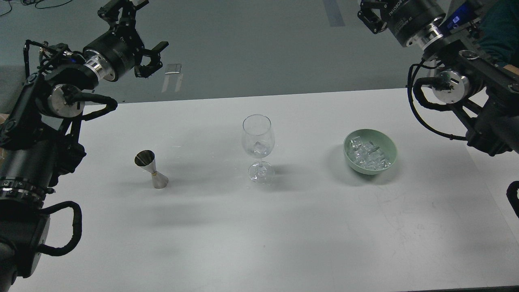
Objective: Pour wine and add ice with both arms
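A clear wine glass (258, 140) stands upright at the table's middle with one ice lump (258, 147) in its bowl. A green bowl (388, 144) to its right holds several ice lumps (367, 156). A steel jigger (151, 169) stands to the glass's left. My left gripper (145, 34) is open and empty, raised beyond the table's far left edge, well above the jigger. My right gripper (368, 17) is high at the top right, beyond the bowl. It is partly cut off by the frame's top edge, so its fingers cannot be told apart.
The white table (259, 227) runs to a rounded far right corner, with a second table surface (492, 170) butted against it on the right. A person's arm in teal (500, 30) shows behind my right arm. A small metal piece (173, 69) lies on the floor beyond the table.
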### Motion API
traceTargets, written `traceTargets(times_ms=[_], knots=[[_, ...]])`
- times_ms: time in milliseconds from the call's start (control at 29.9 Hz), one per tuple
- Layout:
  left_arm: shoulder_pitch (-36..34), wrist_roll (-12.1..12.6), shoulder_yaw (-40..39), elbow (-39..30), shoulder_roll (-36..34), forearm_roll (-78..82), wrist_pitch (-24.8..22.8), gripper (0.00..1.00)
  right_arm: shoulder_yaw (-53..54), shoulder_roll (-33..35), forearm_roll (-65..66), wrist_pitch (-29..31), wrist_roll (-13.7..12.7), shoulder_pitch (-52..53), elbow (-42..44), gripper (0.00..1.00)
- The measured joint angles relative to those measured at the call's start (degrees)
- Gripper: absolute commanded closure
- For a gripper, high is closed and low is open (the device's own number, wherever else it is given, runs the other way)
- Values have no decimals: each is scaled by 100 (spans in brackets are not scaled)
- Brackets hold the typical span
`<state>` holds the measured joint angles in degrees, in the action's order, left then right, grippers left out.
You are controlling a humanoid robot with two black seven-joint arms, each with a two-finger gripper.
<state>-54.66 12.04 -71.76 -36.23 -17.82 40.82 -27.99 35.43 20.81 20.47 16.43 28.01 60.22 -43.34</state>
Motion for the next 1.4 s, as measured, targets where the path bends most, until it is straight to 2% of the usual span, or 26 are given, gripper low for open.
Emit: traceTargets(times_ms=[167,368,435,635,802,1103,1404], knots=[[-354,-178,775,301,-71,141,-5,2,8,-3,0,0,0,-2,0,0],[-382,-240,873,272,-74,24,-1,2,8,-4,0,-26,0,-2,4,0],[-380,-334,862,242,-61,-313,65,2,8,-22,2,-34,0,-2,8,0],[-369,-405,853,232,-30,-1996,434,2,8,-17,8,-46,0,-2,12,0],[-507,-433,873,231,69,-2310,707,2,6,-6,8,-60,0,-2,14,0],[-531,-431,859,229,-120,-2385,517,2,-1,-20,8,-71,-1,-2,10,0],[-530,-436,1185,230,-97,-2105,941,2,-1,-39,2,-104,-1,-2,9,0]])
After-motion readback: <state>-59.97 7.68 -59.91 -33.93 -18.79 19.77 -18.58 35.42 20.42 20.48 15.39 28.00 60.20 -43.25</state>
